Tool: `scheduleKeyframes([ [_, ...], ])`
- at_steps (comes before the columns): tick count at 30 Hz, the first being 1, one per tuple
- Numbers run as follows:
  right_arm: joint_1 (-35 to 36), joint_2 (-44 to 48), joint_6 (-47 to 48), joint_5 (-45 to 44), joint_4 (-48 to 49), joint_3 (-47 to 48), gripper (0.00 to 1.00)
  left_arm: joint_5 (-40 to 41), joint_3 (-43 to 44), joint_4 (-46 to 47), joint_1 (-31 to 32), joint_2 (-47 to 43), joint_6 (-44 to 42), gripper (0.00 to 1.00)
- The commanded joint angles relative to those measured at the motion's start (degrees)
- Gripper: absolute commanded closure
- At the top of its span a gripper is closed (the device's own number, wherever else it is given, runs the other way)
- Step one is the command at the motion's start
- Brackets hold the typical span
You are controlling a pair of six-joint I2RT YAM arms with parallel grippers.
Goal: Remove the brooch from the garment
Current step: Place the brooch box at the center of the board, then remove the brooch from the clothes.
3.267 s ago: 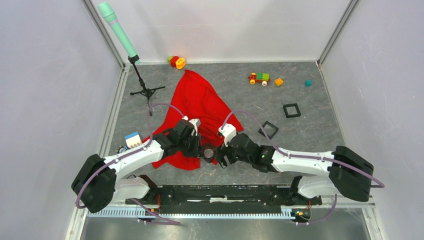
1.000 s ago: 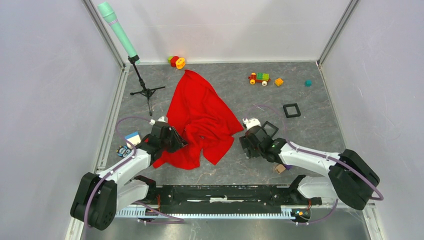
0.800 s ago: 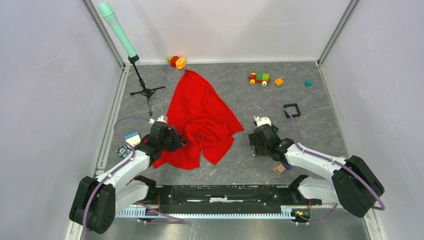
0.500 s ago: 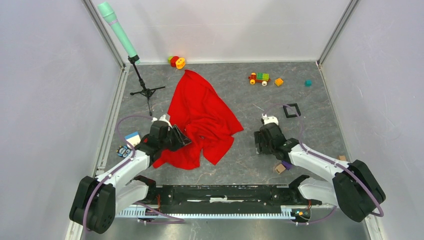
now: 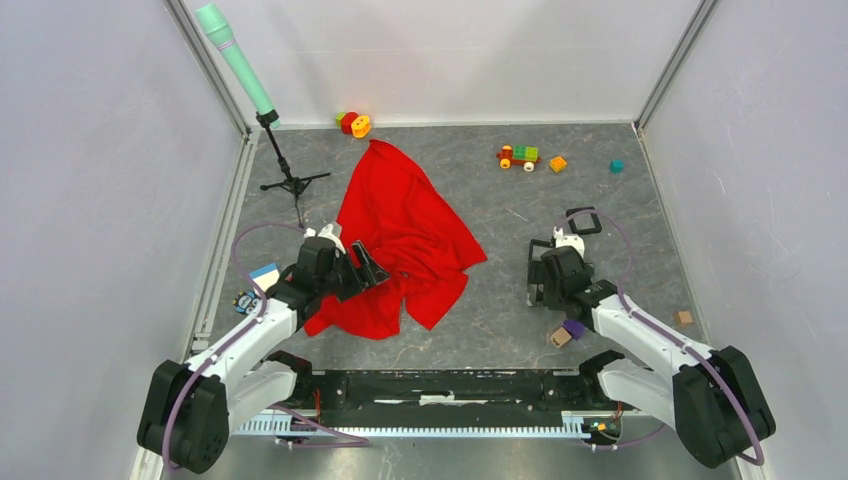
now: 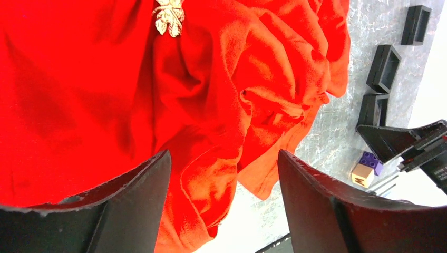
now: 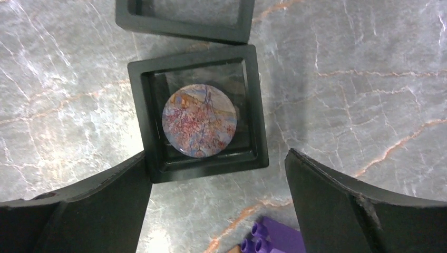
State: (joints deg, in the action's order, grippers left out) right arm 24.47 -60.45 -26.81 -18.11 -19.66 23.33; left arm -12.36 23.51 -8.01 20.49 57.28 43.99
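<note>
Left claw: spread wide with nothing between its fingers, hanging over the near left folds of the garment.
Right claw: spread wide, one finger on each side of a black tray, not pinching it.
Brooch: pale and leaf-like, sitting on the red cloth just beyond the left claw.
Garment: crumpled, running from near the far edge of the table toward its near left.
Black tray: holds a round marbled disc; a second tray is just beyond it, and a purple block lies near it.
</note>
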Motion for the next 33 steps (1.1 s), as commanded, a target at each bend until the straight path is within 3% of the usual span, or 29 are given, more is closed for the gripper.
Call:
scheduleKeyframes([
  [1, -0.24, 1.77, 0.65, -1.63, -5.74, 2.29, 0.02, 5.72, 3.68, -5.28, 0.25, -2.67, -2.24, 0.17],
  [5, 2.62, 4.86, 2.89, 1.50, -6.78, 5.93, 0.02, 7.70, 3.53, -7.15, 0.24, -4.38, -1.23, 0.12],
  [9, 8.01, 5.34, 3.75, 9.97, -1.70, 8.92, 0.02, 4.30, 2.20, -6.66, 0.22, -3.92, -1.33, 0.20],
  [13, 14.18, -0.24, 2.03, 12.34, 6.55, 10.84, 0.03, 2.16, 1.00, -7.85, 1.02, -1.88, -1.36, 0.21],
  [18, 19.20, -15.44, 3.94, 13.54, 11.29, 18.96, 0.20, 2.23, 0.95, -7.04, 3.60, 1.02, -1.24, 0.21],
  [25, 21.02, -28.78, 5.37, 14.78, 16.50, 24.87, 0.31, 0.89, 3.86, -3.12, 4.23, 10.37, -2.33, 0.26],
  [30, 21.06, -35.10, 5.72, 13.81, 17.31, 27.41, 0.45, 0.79, 3.61, -0.32, 4.23, 14.15, -1.36, 0.43],
  [32, 20.78, -36.14, 5.26, 13.91, 17.31, 27.73, 0.60, 1.57, 3.65, -0.62, 4.19, 14.32, -1.19, 0.54],
  [33, 20.28, -36.24, 4.69, 13.86, 16.93, 27.82, 0.73, 2.18, 3.85, -1.50, 4.12, 14.11, -1.23, 0.61],
])
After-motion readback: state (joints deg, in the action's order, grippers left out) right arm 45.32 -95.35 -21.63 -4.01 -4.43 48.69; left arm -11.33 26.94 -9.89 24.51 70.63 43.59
